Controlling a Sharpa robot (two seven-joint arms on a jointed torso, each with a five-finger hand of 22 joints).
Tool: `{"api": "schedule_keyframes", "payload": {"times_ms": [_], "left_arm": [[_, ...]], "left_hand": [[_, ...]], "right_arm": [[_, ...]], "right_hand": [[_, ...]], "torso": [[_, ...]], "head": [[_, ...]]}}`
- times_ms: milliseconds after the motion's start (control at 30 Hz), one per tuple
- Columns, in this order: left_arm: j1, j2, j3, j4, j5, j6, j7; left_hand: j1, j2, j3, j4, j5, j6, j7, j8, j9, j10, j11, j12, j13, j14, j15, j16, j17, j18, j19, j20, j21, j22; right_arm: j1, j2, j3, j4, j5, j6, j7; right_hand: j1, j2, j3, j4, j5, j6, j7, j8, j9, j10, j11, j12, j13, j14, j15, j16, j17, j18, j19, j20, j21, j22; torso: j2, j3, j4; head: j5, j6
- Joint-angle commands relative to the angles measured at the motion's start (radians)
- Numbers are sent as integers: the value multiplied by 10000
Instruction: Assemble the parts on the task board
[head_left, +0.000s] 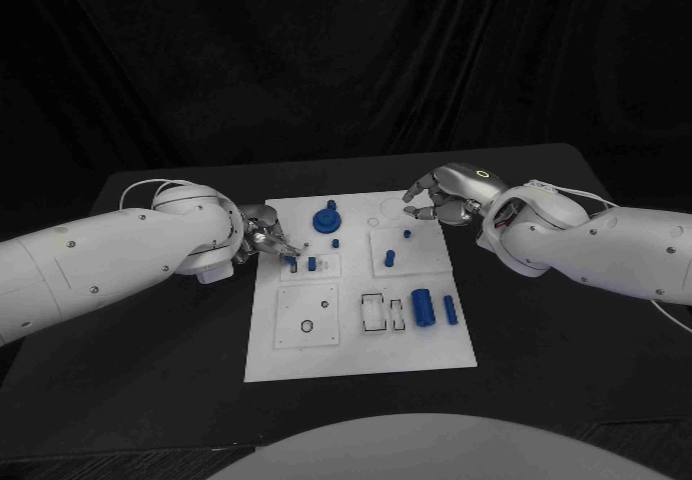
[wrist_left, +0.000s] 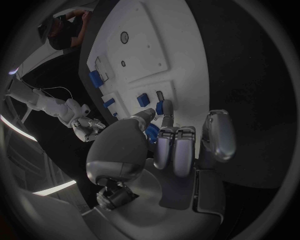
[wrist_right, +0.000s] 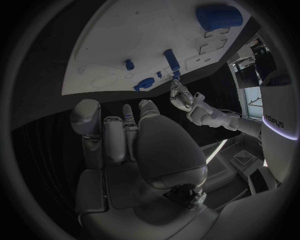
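The white task board (head_left: 361, 350) lies in the middle of the table. On it a round blue part with a knob (head_left: 327, 218) sits near the far edge. Two small blue parts (head_left: 303, 265) stand in a square plate close to my left hand (head_left: 267, 238), whose fingers (wrist_left: 167, 120) are nearly closed over the board's left edge with nothing plainly in them. Two blue pegs (head_left: 389, 258) stand right of centre. A thick blue cylinder (head_left: 423, 307) and a slimmer one (head_left: 450, 310) lie nearer me. My right hand (head_left: 447, 195) hovers over the far right corner, holding nothing (wrist_right: 125, 135).
A black ring (head_left: 307, 325) marks the near left plate, and rectangular slots (head_left: 372, 310) lie beside the cylinders. A faint round socket (wrist_right: 103, 80) sits on the board in front of my right hand. Black table (head_left: 562, 360) surrounds the board.
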Motion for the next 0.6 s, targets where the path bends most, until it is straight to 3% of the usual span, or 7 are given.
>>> {"api": "schedule_keyframes", "payload": {"times_ms": [33, 67, 133, 167, 200, 600], "left_arm": [[-17, 5, 6, 22, 5, 184, 113], [-17, 6, 6, 21, 5, 206, 114], [-17, 9, 6, 21, 5, 230, 116], [-17, 11, 6, 21, 5, 242, 118], [-17, 14, 6, 19, 5, 252, 122], [-18, 8, 6, 14, 5, 250, 197]], "left_hand": [[332, -2, 57, -259, 510, -29, -42, -45, -9, 1043, 3, 27, 2633, 1039, 19, 27, 2635, 114, 8, 35, -53, 1678], [525, 0, 149, -424, 728, -45, -60, -52, -9, 1043, -12, 27, 2633, 1039, 8, 27, 2635, 115, 8, 25, -55, 1678], [633, -2, 234, -527, 813, -55, -66, -57, -11, 1043, -20, 27, 2633, 1039, 2, 27, 2635, 114, 9, 20, -55, 1678], [706, -19, 303, -608, 996, -60, -66, -59, -11, 1043, -24, 27, 2633, 1039, -3, 27, 2635, 116, 6, 13, -61, 1676], [853, -74, 473, -799, 1385, -74, -71, -59, -6, 1043, -32, 27, 2633, 1039, -12, 27, 2635, 117, 2, 4, -70, 1674], [1018, -240, 1214, -1313, 1849, -109, -65, -17, 62, 1043, -40, 27, 2633, 1039, -17, 27, 2635, 115, 4, -7, -69, 1675]], "right_arm": [[-25, -6, 6, 5, -24, 38, -170], [-26, -7, 6, 6, -24, 40, -171], [-26, -8, 6, 6, -24, 42, -174], [-26, -10, 6, 7, -24, 44, -175], [-26, -11, 6, 7, -24, 46, -176], [-28, -7, 6, 1, -24, 53, -185]], "right_hand": [[128, 69, 59, -20, 69, 69, -32, -41, -11, 217, -242, -62, -1114, 275, -68, -55, 157, 113, -84, -10, -47, 1106], [128, 69, 59, -20, 69, 69, -32, -41, -11, 217, -242, -62, -1114, 275, -68, -55, 157, 113, -84, -10, -47, 1106], [129, 53, 72, -7, 79, 72, -29, -49, -15, 213, -240, -68, -1121, 272, -66, -71, 144, 116, -85, -9, -67, 1103], [129, 53, 72, -7, 79, 72, -29, -49, -15, 213, -240, -68, -1121, 272, -66, -71, 144, 116, -85, -9, -67, 1103], [129, 53, 72, -7, 79, 72, -29, -49, -15, 213, -240, -68, -1121, 272, -66, -71, 144, 116, -85, -9, -67, 1103], [129, 53, 72, -7, 79, 72, -29, -49, -15, 213, -240, -68, -1121, 272, -66, -71, 144, 116, -85, -9, -67, 1103]], "torso": [[1, -1, 5], [-1, 0, 6], [-3, 2, 4], [-1, 0, 3], [-1, 1, 1], [-2, 1, 2]], "head": [[-14, -1], [-13, -1], [-12, -1], [-5, -1], [-4, -1], [-28, -1]]}}
